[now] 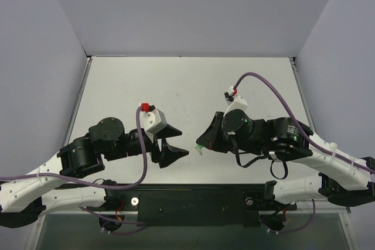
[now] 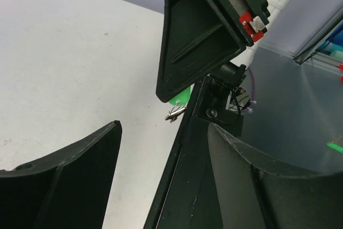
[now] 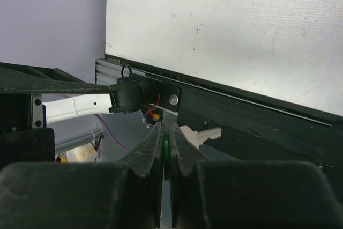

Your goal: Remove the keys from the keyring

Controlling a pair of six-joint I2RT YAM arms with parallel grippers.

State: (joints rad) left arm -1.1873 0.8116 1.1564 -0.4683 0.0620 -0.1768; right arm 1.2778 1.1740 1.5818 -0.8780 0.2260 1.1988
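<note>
My right gripper (image 1: pixel 203 143) is shut on the green keyring (image 1: pixel 200 146), held high above the table. In the right wrist view the green keyring (image 3: pixel 166 151) is a thin strip pinched between the closed fingers of the right gripper (image 3: pixel 166 128), and the silver key (image 3: pixel 201 134) sticks out to the right of the fingertips. In the left wrist view the keyring (image 2: pixel 181 97) shows under the right gripper's jaw, with the key (image 2: pixel 174 114) hanging just below it. My left gripper (image 1: pixel 174 144) is open and empty, a short gap to the left of the keyring; it also shows in the left wrist view (image 2: pixel 163 127).
The white table (image 1: pixel 187 86) is enclosed by grey walls on three sides. A black mounting rail (image 1: pixel 187 194) runs along the near edge. Purple cables (image 1: pixel 275 92) loop off both arms.
</note>
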